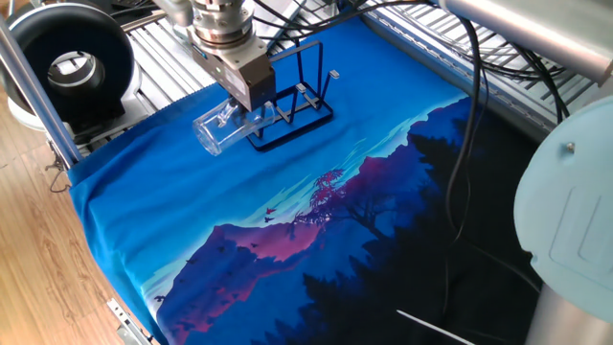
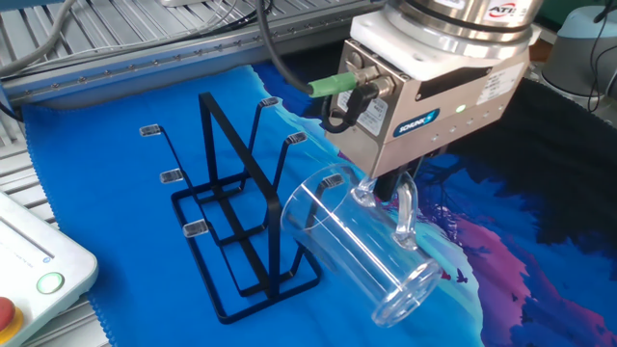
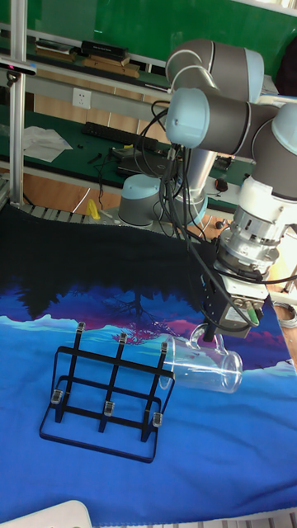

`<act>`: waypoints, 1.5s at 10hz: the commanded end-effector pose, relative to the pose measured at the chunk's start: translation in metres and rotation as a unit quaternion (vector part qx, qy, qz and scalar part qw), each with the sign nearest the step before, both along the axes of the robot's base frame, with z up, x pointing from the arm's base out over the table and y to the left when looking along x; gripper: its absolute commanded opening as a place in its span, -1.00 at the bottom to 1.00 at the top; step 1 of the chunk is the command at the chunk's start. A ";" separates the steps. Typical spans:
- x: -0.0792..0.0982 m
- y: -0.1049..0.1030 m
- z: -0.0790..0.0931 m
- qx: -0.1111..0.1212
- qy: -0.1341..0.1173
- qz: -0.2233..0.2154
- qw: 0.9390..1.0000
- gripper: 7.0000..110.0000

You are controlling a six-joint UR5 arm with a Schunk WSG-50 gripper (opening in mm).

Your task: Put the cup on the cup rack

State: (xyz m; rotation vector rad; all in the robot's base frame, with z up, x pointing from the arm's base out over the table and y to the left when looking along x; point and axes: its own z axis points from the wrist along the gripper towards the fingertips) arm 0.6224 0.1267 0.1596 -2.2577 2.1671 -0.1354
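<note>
The cup is a clear glass mug hanging on its side well above the blue cloth, and my gripper is shut on its loop handle. One end of the cup faces the cup rack, a black wire frame with upright pegs. The nearest peg tip sits right at the cup's rim. In one fixed view, the cup lies left of the cup rack under the gripper. The tall view shows the cup to the right of the cup rack, below the gripper.
A blue printed cloth covers the table. A black round device stands at the back left. A white box with a green button lies beside the rack. Cables hang over the right side.
</note>
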 end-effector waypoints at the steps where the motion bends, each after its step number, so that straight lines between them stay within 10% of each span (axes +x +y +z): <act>1: 0.002 0.000 -0.001 0.007 0.000 0.001 1.000 -1.00; 15: -0.006 -0.018 0.003 0.003 0.006 0.013 1.000 -1.00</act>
